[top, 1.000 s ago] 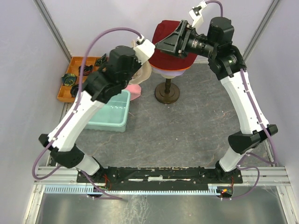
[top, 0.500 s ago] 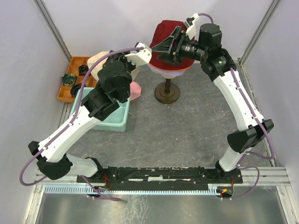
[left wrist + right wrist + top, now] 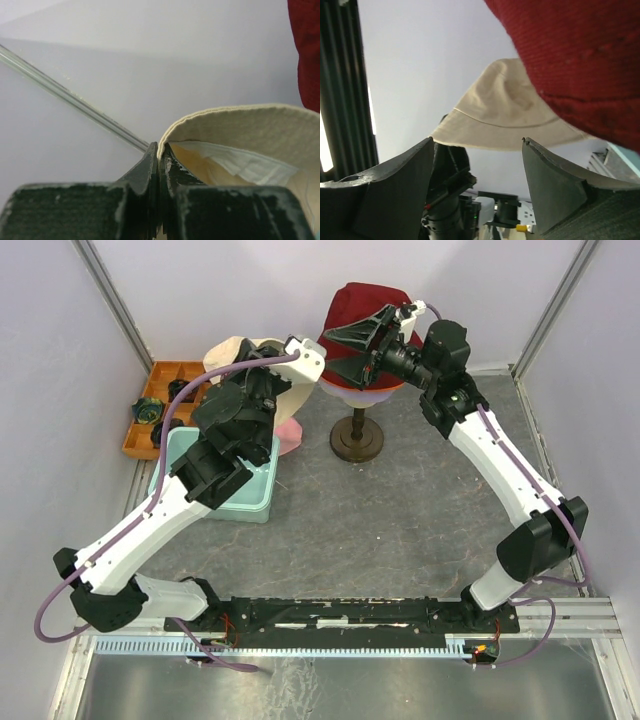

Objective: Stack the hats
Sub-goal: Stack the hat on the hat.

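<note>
The left tool clamps the brim of the cream hat, left of the dark red hat; the right tool stands apart.

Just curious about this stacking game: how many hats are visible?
4. A dark red hat tops the stand, a lavender hat peeks beneath it, a cream hat is pinched in the left hand, a pink hat lies beside the teal bin. Others may hide.

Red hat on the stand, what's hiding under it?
A lavender hat peeks its edge out below the dark red hat, above the dark stand. Whatever fills the hats is covered.
</note>
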Robot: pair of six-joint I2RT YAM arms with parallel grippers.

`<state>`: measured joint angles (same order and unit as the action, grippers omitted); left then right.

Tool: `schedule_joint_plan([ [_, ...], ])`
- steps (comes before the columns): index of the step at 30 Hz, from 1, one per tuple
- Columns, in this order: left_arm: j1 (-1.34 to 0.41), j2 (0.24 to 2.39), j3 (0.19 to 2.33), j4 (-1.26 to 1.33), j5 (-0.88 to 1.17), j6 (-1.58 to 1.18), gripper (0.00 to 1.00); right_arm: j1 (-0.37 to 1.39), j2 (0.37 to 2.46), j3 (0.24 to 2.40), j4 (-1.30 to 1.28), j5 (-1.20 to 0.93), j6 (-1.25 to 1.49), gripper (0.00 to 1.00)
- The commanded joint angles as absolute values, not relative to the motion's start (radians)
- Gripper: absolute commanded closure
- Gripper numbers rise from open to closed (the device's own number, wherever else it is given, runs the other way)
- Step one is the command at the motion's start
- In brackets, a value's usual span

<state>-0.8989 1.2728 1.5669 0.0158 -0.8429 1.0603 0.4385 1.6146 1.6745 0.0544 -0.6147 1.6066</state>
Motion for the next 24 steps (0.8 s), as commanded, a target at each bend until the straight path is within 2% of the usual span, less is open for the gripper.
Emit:
schedule_joint_plan([
  [1, -0.903, 1.244, 1.563, 0.104, -0.777, 1.074, 0.97, 0.446, 1.594, 1.647, 0.178, -0.601, 1.788, 0.21],
  [24, -0.903, 1.262, 1.520, 0.177, -0.782, 1.114, 0.97, 0.509, 1.500, 1.563, 0.212, -0.566, 1.902, 0.18],
])
